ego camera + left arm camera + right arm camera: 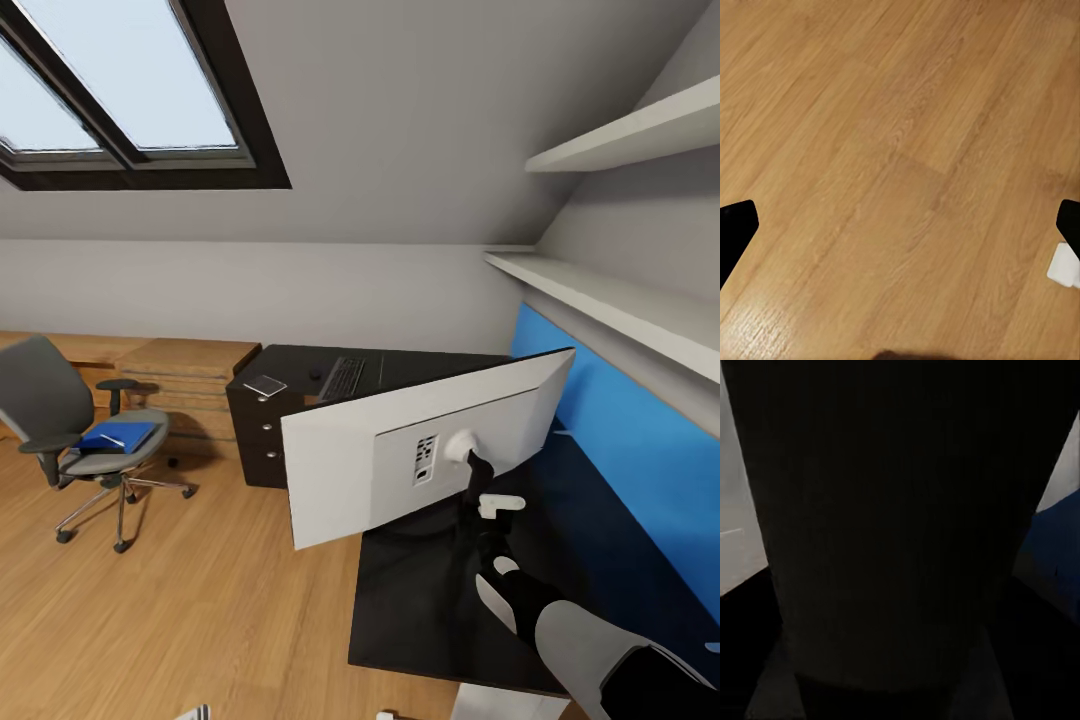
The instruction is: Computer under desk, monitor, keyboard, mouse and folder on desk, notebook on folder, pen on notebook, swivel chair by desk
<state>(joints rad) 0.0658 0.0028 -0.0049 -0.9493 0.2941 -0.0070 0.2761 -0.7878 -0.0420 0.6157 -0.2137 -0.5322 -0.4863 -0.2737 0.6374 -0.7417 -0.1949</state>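
The monitor [400, 450] hangs tilted over the black desk [420, 600], its white back toward me. My right gripper [478, 485] is shut on its thin dark stand [900, 525], which fills the right wrist view. Further along the desk lie the keyboard [342, 378], the small mouse [316, 374] and the grey notebook [265, 384]. The blue folder [120, 436] rests on the swivel chair [70, 420] at the left. My left gripper [900, 225] is open above bare floor. The computer is out of view, and I cannot make out the pen.
A blue wall panel [640, 440] and white shelves [620, 300] run along the desk's right side. A light wooden chest [190, 385] stands between chair and desk. Wood floor [200, 620] spreads to the left, and a skylight [120, 90] is above.
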